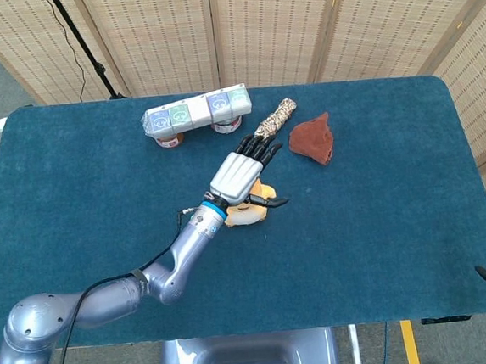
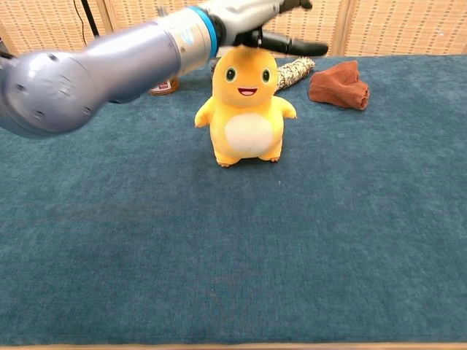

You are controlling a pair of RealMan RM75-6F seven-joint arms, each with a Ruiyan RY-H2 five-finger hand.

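Woven screens back the blue tabletop [image 1: 383, 221], where the left robot hand [image 1: 241, 175] hovers flat, fingers spread and empty, just above the upright yellow plush toy [image 2: 247, 109]. A sound grip likely needs it lowered squarely over the head before the fingers curl.

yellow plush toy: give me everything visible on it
The yellow plush toy looks soft and fuzzy, with a white belly patch, dark round eyes, an open smiling mouth, stubby arms and small feet. It stands upright on the blue cloth table, facing the chest camera, near the table's middle. The left robot hand is spread flat just over its head; whether they touch cannot be told. In the head view the hand hides most of it. Nothing else touches it.
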